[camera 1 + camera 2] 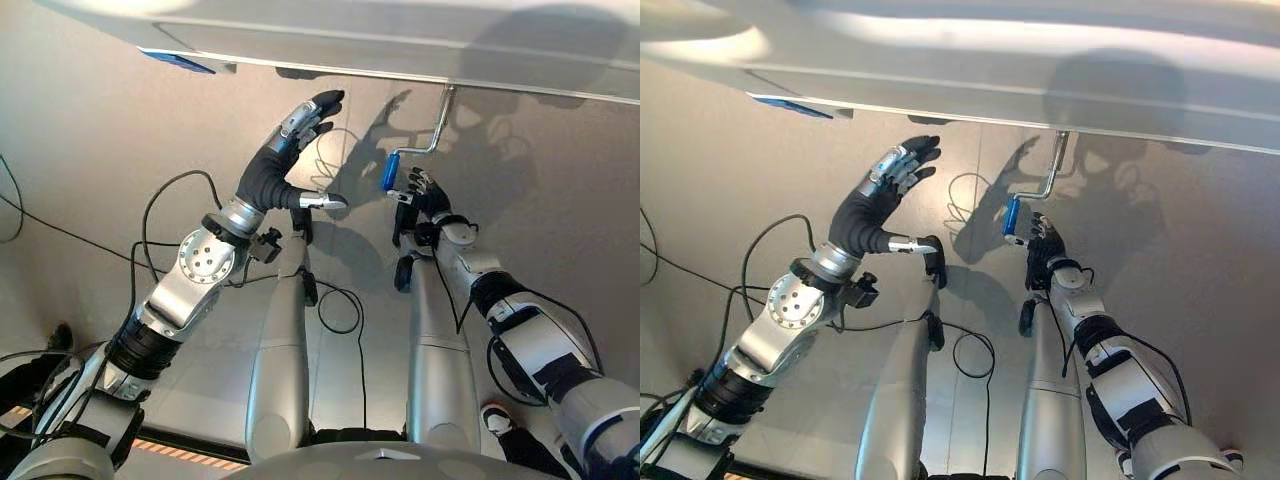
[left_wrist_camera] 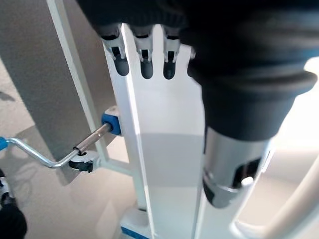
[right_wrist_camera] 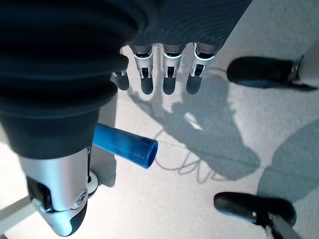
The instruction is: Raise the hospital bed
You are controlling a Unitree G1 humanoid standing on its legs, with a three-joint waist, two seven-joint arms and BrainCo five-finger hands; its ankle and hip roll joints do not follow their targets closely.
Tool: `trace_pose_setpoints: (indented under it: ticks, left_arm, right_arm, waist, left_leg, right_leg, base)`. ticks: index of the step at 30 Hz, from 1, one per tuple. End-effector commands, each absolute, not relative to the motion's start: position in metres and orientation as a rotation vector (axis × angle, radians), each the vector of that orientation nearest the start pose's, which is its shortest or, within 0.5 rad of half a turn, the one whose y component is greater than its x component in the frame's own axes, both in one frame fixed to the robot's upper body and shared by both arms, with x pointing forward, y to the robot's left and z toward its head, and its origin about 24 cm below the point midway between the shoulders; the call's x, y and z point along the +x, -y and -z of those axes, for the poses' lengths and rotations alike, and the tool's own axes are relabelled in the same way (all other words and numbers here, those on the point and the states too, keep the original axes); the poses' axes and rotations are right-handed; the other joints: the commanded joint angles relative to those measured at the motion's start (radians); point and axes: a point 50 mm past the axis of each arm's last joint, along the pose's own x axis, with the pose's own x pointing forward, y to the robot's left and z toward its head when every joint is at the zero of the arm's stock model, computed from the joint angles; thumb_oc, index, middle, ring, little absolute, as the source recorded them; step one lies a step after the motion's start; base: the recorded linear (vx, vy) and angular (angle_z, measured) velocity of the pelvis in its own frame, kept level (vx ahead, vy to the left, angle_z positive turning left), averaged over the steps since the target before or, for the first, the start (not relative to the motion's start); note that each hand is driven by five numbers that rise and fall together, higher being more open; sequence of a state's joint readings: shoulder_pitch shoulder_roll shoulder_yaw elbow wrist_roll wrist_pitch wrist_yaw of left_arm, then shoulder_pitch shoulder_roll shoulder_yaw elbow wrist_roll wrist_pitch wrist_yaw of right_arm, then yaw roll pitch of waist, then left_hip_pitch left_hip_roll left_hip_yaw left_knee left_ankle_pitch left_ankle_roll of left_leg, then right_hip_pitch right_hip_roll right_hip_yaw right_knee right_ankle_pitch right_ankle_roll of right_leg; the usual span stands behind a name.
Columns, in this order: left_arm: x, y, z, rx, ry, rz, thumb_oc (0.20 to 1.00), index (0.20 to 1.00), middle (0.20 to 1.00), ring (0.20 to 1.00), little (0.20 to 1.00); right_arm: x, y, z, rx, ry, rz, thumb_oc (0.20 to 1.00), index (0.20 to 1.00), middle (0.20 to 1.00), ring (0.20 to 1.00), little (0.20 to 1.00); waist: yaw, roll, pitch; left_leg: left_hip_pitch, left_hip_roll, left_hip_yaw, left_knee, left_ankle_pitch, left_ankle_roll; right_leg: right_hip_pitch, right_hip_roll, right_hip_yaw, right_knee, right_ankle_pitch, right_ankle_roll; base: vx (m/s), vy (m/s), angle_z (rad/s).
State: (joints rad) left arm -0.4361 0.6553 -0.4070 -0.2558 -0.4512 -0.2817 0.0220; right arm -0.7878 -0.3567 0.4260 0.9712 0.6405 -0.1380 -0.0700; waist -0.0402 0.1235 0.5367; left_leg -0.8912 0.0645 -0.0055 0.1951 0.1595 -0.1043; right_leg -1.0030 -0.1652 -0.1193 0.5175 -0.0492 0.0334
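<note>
— Hanging from the underside of the white hospital bed (image 1: 400,40) is the crank (image 1: 425,135), a bent metal rod ending in a blue grip (image 1: 390,171) at its lower end. That's our landmark.

— And the right hand (image 1: 420,195)?

— Right beside the blue grip, just below it on the robot's side. From its own wrist camera the fingers (image 3: 168,82) point straight out, relaxed, and the thumb (image 3: 62,199) sits apart from them. The grip pokes into the space between thumb and fingers, but nothing is wrapped around it. Released, then.

— Touching it?

— Can't tell. Very close, but the pictures don't settle contact.

— Left hand (image 1: 290,150)?

— Raised to the left of the crank, near the bed's underside, clear of the grip. Fingers (image 2: 144,62) are spread and straight, thumb stuck out sideways toward the crank. Holding nothing. Its wrist camera looks along those fingers at a white upright of the bed frame (image 2: 159,149), with the crank rod running off to one side from a blue collar (image 2: 112,123).

— Anything else around?

— Grey floor (image 1: 80,150) beneath, and dark shoes (image 3: 264,72) in the right wrist view, beyond the fingers.
</note>
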Motion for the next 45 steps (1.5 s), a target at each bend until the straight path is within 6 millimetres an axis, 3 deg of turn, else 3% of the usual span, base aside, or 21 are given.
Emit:
trace_pose_setpoints:
  ticks: [1, 8, 20, 34, 35, 37, 38, 45]
  left_arm:
    - [0.239, -0.121, -0.234, 0.138, 0.890, 0.629, 1.000, 1.000, 1.000, 1.000, 1.000]
    - [0.233, -0.114, -0.249, 0.105, 0.966, 0.665, 1.000, 1.000, 1.000, 1.000, 1.000]
    - [0.231, -0.110, -0.252, 0.063, 0.987, 0.655, 1.000, 1.000, 1.000, 1.000, 1.000]
    - [0.231, -0.107, -0.259, 0.032, 1.027, 0.641, 1.000, 1.000, 1.000, 1.000, 1.000]
    - [0.230, -0.108, -0.259, 0.031, 1.028, 0.638, 1.000, 1.000, 1.000, 1.000, 1.000]
    - [0.231, -0.108, -0.258, 0.034, 1.028, 0.635, 1.000, 1.000, 1.000, 1.000, 1.000]
    - [0.230, -0.109, -0.259, 0.039, 1.034, 0.629, 1.000, 1.000, 1.000, 1.000, 1.000]
    - [0.229, -0.107, -0.261, 0.030, 1.049, 0.626, 1.000, 1.000, 1.000, 1.000, 1.000]
  right_arm:
    - [0.385, 0.156, -0.095, 0.100, -0.025, -0.098, 1.000, 1.000, 1.000, 1.000, 1.000]
    - [0.398, 0.149, -0.114, 0.205, -0.014, -0.108, 1.000, 1.000, 1.000, 1.000, 1.000]
    - [0.406, 0.139, -0.127, 0.262, -0.020, -0.129, 1.000, 1.000, 1.000, 1.000, 1.000]
    - [0.405, 0.129, -0.107, 0.143, -0.123, -0.146, 1.000, 1.000, 1.000, 1.000, 1.000]
    - [0.404, 0.128, -0.106, 0.138, -0.126, -0.154, 0.674, 0.674, 0.674, 0.674, 0.674]
    - [0.404, 0.127, -0.105, 0.124, -0.131, -0.159, 0.275, 0.275, 0.275, 0.275, 0.275]
    - [0.404, 0.121, -0.105, 0.086, -0.129, -0.181, 0.200, 0.200, 0.200, 0.200, 0.200]
    - [0.403, 0.116, -0.105, 0.054, -0.124, -0.196, 0.200, 0.200, 0.200, 0.200, 0.200]
  waist:
    - [0.001, -0.026, -0.017]
    - [0.022, -0.015, -0.017]
    - [0.038, 0.003, -0.017]
    - [0.051, 0.017, -0.017]
    - [0.051, 0.018, -0.017]
    - [0.051, 0.018, -0.017]
    - [0.052, 0.016, -0.017]
    - [0.055, 0.016, -0.017]
  left_leg:
    - [-0.042, -0.047, 0.021, 0.143, -0.123, 0.030]
    - [-0.081, -0.054, 0.020, 0.156, -0.129, 0.034]
    - [-0.105, -0.054, 0.025, 0.165, -0.137, 0.039]
    - [-0.109, -0.056, 0.033, 0.161, -0.139, 0.044]
    - [-0.110, -0.056, 0.032, 0.161, -0.138, 0.044]
    - [-0.109, -0.056, 0.033, 0.160, -0.138, 0.044]
    - [-0.106, -0.057, 0.032, 0.158, -0.138, 0.044]
    - [-0.107, -0.059, 0.033, 0.162, -0.140, 0.048]
  right_leg:
    - [0.049, 0.009, 0.014, -0.182, 0.115, 0.090]
    - [0.016, 0.005, 0.010, -0.181, 0.112, 0.090]
    - [-0.010, 0.006, 0.017, -0.179, 0.107, 0.092]
    - [-0.015, 0.004, 0.025, -0.189, 0.115, 0.097]
    - [-0.015, 0.004, 0.025, -0.189, 0.115, 0.098]
    - [-0.016, 0.004, 0.025, -0.189, 0.115, 0.098]
    - [-0.015, 0.004, 0.027, -0.191, 0.116, 0.098]
    - [-0.016, 0.003, 0.026, -0.191, 0.118, 0.102]
  base:
    - [0.03, 0.032, 0.02]
    - [0.01, 0.008, 0.02]
    - [0.00, 0.012, 0.00]
    - [0.00, 0.000, 0.00]
    - [0.00, 0.000, 0.00]
    - [0.00, 0.000, 0.00]
    - [0.00, 0.000, 0.00]
    - [0.00, 0.004, 0.00]
